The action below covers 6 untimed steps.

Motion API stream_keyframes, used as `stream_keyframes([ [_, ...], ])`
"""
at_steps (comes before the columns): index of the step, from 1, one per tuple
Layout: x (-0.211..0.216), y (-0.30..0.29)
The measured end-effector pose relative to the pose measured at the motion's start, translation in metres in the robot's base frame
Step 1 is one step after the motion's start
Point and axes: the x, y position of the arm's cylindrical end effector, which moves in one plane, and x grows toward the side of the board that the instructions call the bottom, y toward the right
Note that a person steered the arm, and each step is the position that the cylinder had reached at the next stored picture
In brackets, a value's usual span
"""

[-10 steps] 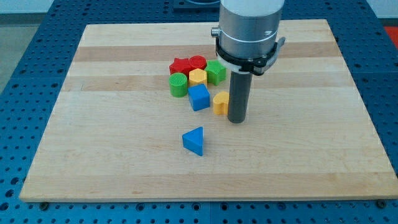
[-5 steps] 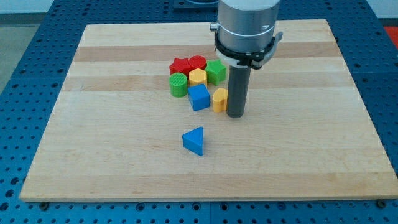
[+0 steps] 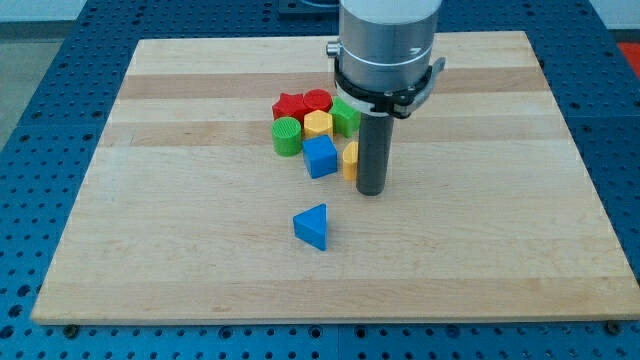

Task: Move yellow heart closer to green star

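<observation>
The yellow heart [image 3: 350, 160] lies just right of the blue cube [image 3: 320, 157], mostly hidden behind my rod. My tip [image 3: 371, 189] rests on the board against the heart's right side. The green star [image 3: 345, 116] sits just above the heart, at the right end of the cluster, partly hidden by the arm's collar.
The cluster also holds a red star-like block [image 3: 289, 106], a red round block [image 3: 318, 100], a yellow block [image 3: 318, 125] and a green cylinder [image 3: 287, 137]. A blue triangle [image 3: 312, 226] lies alone below. The wooden board [image 3: 480, 200] sits on a blue pegboard table.
My tip has slid left and a little up, pushing the yellow heart slightly up and nearer the green star. The other blocks have not moved.
</observation>
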Motion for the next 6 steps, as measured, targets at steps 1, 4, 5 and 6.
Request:
stream_keyframes([
  [1, -0.002, -0.001],
  [4, -0.013, -0.006],
  [5, -0.013, -0.011],
  [6, -0.013, -0.017],
])
